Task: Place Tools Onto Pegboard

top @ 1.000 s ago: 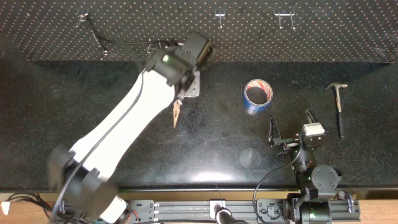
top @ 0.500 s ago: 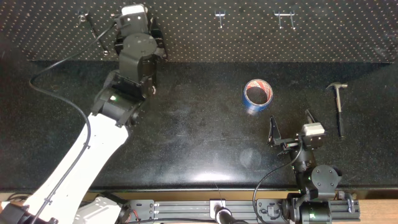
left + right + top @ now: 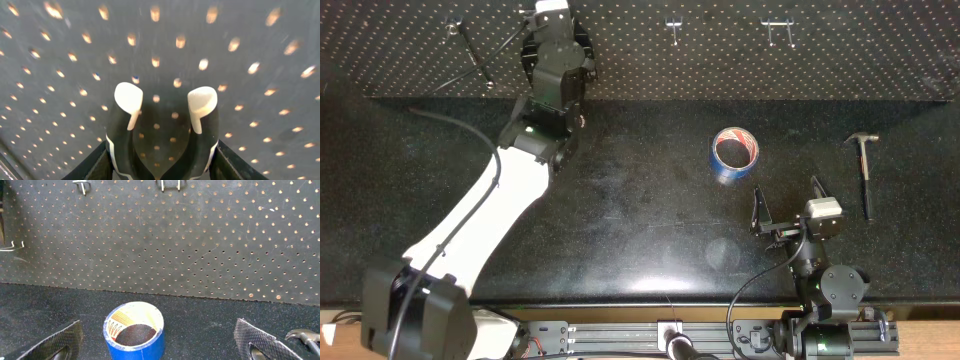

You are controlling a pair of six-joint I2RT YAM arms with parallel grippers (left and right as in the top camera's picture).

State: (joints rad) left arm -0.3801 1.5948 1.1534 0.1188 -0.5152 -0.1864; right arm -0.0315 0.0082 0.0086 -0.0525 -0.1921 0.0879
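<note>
Two tools lie loose on the black worktop [image 3: 620, 230]: a blue roll of tape [image 3: 734, 154] resting on its flat side, and a small steel-headed hammer with a dark handle [image 3: 865, 178] farther out towards the right arm's side. Neither is on the dark perforated pegboard [image 3: 820, 70]. The left gripper [image 3: 165, 100] is high up, close against that board, its fingers closed on a plier-like tool with white-tipped handles. The right gripper [image 3: 788, 200] sits low near the tape, spread wide and empty.

A thin dark tool [image 3: 470, 55], too slight to identify, hangs just beside the left arm. I'd worry that a careless pull-back knocks it off its hook. The bare metal hooks [image 3: 672, 28] look small, so the tape could miss one and drop. The head-heavy hammer may twist in a loose grip.
</note>
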